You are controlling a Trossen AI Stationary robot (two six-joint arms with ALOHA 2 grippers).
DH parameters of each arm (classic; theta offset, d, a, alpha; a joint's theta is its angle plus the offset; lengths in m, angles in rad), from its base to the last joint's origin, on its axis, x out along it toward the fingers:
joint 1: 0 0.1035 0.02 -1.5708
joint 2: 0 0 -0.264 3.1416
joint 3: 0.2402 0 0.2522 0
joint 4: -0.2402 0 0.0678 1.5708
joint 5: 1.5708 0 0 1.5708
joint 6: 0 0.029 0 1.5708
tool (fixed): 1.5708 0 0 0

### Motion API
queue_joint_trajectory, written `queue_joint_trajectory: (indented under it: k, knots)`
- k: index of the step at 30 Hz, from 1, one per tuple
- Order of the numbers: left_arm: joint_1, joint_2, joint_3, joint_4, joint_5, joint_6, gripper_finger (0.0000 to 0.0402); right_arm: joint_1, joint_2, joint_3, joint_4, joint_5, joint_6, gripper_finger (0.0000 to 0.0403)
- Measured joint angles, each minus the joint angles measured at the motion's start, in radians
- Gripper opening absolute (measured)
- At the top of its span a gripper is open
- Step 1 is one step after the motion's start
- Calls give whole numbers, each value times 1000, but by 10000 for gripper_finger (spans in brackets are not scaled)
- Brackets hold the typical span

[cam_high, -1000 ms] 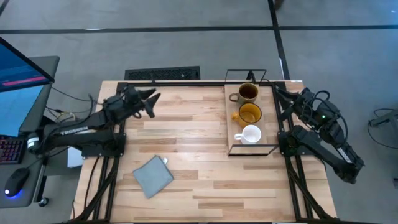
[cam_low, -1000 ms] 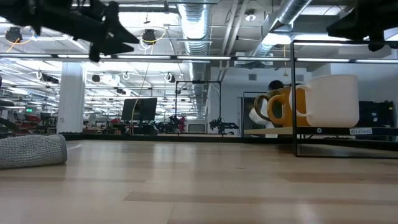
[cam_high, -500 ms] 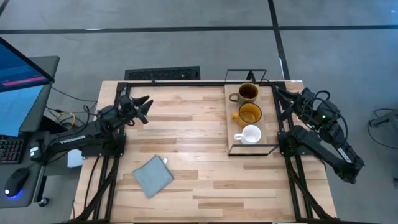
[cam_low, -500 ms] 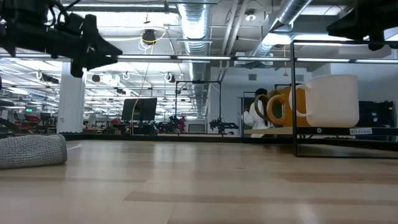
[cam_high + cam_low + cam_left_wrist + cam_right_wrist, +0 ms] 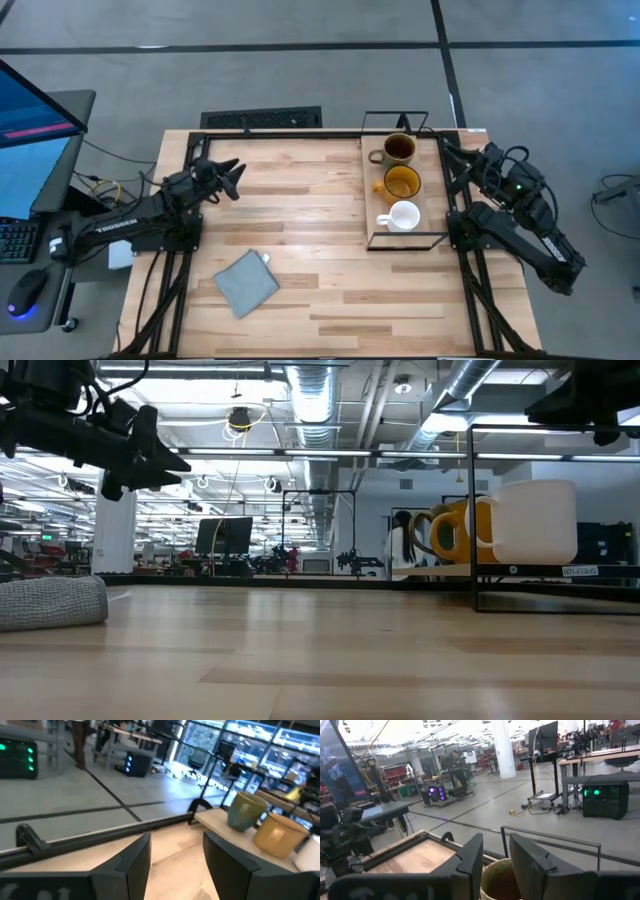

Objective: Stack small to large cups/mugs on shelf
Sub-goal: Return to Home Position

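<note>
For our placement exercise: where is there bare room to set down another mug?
Bare: the wooden tabletop between the left claw and the wire-framed wooden shelf, and the stretch right of the grey-blue folded cloth. Crowded: the shelf, filled by dark olive mug, amber-yellow mug and white mug, right claw beside it.

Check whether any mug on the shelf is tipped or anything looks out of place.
Nothing stands out. The white mug, the yellow mug and the dark mug stand upright in one row on the shelf, handles all one way. The left gripper, far off, and the right gripper, beside the shelf, are open, empty.
</note>
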Motion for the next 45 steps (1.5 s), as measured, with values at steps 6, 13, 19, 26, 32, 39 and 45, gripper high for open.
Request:
queue_joint_trajectory:
  k: [6,13,19,26,32,39,45]
  knots:
    - [0,-72,0,-85,96,-10,171,0,0,0,2,0,0,118]
    - [0,-228,-1,-199,108,-2,171,0,0,0,2,5,-1,118]
    - [0,-332,-1,-270,99,9,171,0,0,0,13,8,-2,118]
    - [0,-320,-106,-88,143,-3,171,0,0,0,20,8,8,118]
    - [1,-316,-113,-86,162,-3,171,0,0,0,23,8,23,118]
    - [1,-306,-114,-89,169,13,171,1,0,0,-3,0,41,118]
    - [1,-306,-114,-90,169,5,171,1,0,0,-69,0,37,118]
